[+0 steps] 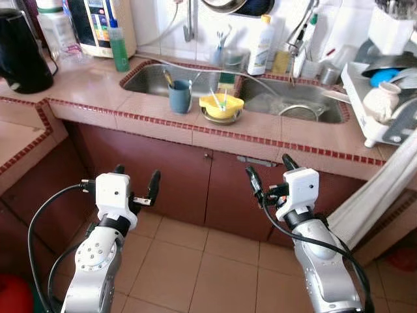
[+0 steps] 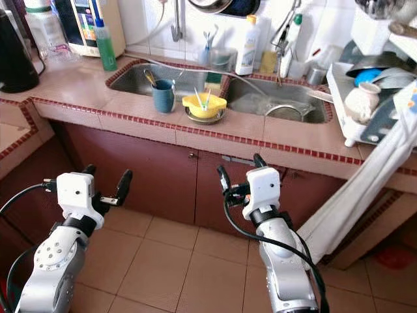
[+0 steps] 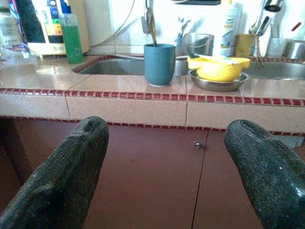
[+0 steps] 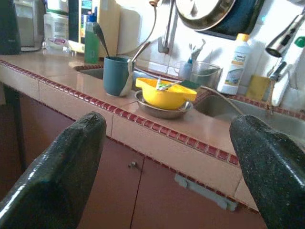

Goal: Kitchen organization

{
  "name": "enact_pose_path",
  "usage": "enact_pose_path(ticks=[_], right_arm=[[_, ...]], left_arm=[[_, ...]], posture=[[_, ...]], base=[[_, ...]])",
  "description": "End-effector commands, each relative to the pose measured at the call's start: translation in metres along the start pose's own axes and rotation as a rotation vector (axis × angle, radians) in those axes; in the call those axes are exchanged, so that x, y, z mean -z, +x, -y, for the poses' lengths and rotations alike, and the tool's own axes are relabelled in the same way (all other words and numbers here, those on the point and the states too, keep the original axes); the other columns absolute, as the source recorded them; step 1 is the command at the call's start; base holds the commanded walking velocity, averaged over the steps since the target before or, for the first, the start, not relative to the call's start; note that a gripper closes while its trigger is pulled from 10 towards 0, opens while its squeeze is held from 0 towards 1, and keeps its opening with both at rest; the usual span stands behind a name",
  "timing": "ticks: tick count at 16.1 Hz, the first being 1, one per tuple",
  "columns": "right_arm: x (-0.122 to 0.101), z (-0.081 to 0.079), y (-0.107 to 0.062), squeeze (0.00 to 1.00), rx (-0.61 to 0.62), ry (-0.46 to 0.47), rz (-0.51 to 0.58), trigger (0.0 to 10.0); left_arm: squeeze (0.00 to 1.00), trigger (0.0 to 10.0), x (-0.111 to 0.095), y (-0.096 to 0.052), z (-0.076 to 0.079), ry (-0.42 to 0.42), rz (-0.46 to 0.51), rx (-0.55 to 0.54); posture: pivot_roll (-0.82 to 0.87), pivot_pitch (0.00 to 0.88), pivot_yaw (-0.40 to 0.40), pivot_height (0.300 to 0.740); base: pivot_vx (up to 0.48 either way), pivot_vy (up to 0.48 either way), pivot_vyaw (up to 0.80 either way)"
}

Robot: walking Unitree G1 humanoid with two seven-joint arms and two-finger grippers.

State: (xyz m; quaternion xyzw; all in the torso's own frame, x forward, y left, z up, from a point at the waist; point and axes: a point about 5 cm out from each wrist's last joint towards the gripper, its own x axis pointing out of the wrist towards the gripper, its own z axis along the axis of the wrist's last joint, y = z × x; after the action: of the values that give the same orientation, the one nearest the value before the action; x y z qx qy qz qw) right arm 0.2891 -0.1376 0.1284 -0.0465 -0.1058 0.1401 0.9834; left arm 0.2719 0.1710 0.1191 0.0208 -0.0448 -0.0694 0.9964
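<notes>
Holding utensils: blue cup (image 1: 180, 96), yellow bowl (image 1: 221, 105).

You get bright daylight from beyond both grippers, strong enough to wash the white wall tiles (image 1: 163, 19) above the sink (image 1: 195, 78) almost blank and to lay pale glare on the countertop (image 3: 43, 76) ahead of the left gripper (image 3: 164, 167). The cabinet doors (image 1: 163, 176) just in front of the fingers sit in flat shade, and the head views bend slightly at their edges, with the corners soft. In each wrist view the black fingers (image 4: 62, 167) are blurred and out of focus up close, and the background past the right gripper (image 4: 167, 171) blooms white.
</notes>
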Motion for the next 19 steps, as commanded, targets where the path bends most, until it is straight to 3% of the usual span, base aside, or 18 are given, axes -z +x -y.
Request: enact_pose_path(ticks=[1, 19], right_arm=[[-0.0023, -0.0009, 0.0028, 0.00, -0.015, -0.009, 0.011, 10.0], [0.0007, -0.0046, -0.0005, 0.00, -0.045, -0.029, 0.005, 10.0]], left_arm=[[0.00, 10.0, -0.0023, 0.0021, 0.0007, 0.002, 0.004, 0.006], [0.00, 10.0, -0.0010, -0.0012, 0.0001, 0.010, -0.005, 0.004]], posture=[[-0.06, 0.000, -0.031, 0.740], [-0.05, 0.000, -0.034, 0.740]], base=[[0.307, 0.000, 0.00], [0.306, 0.000, 0.00]])
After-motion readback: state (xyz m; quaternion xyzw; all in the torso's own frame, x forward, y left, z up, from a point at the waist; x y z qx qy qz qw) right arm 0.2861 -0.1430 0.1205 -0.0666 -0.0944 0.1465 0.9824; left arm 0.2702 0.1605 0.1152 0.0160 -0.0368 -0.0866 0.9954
